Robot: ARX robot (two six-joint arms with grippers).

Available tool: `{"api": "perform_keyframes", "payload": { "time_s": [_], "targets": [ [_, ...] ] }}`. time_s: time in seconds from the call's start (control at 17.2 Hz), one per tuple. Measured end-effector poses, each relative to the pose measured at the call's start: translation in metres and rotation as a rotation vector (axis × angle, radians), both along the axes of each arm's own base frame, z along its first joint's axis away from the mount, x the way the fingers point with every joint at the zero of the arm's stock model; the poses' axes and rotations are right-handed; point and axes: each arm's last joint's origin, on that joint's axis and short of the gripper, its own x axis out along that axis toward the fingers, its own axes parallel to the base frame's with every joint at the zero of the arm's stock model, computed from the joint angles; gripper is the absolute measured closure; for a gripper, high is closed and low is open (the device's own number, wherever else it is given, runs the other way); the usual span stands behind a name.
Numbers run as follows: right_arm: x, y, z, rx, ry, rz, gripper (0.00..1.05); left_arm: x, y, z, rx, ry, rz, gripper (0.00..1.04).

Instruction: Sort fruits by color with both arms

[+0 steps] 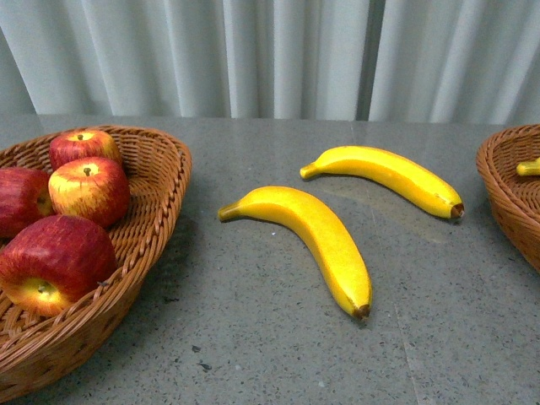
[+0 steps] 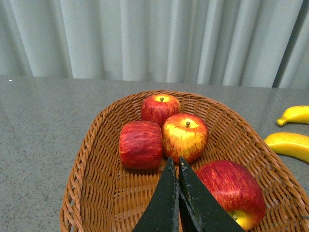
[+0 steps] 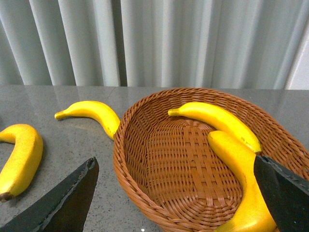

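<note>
Several red apples (image 1: 89,189) lie in the left wicker basket (image 1: 160,181). Two yellow bananas rest on the grey table between the baskets: a near banana (image 1: 316,240) and a far banana (image 1: 388,175). A banana tip (image 1: 528,168) shows in the right basket (image 1: 506,198). In the left wrist view my left gripper (image 2: 175,162) is shut and holds nothing, above the basket (image 2: 96,159) next to the apples (image 2: 185,136). In the right wrist view my right gripper (image 3: 175,166) stands open over its basket (image 3: 145,169), which holds two bananas (image 3: 241,169). Neither arm shows in the front view.
Pale pleated curtains hang behind the table's far edge. Bare grey tabletop (image 1: 278,346) lies in front of the loose bananas. The two bananas on the table (image 3: 21,154) also show in the right wrist view beside the basket.
</note>
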Motion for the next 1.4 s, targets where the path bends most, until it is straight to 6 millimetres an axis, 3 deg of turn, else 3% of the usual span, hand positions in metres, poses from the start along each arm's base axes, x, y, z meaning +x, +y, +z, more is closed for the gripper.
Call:
{"api": "perform_keyframes", "payload": {
  "time_s": [0.35,1.22,1.34,1.4],
  "targets": [
    [0.000,0.000,0.000,0.000,0.000,0.000,0.07,-0.019,0.000,-0.004,0.001,-0.026,0.000,1.03],
    [0.000,0.000,0.000,0.000,0.000,0.000,0.07,-0.024,0.000,-0.006,0.001,-0.017,0.000,1.03],
    [0.000,0.000,0.000,0.000,0.000,0.000,0.07,-0.032,0.000,-0.012,0.001,0.032,-0.001,1.03],
    [0.000,0.000,0.000,0.000,0.000,0.000,0.07,-0.034,0.000,-0.006,0.002,-0.031,-0.002,1.03]
  ]
}}
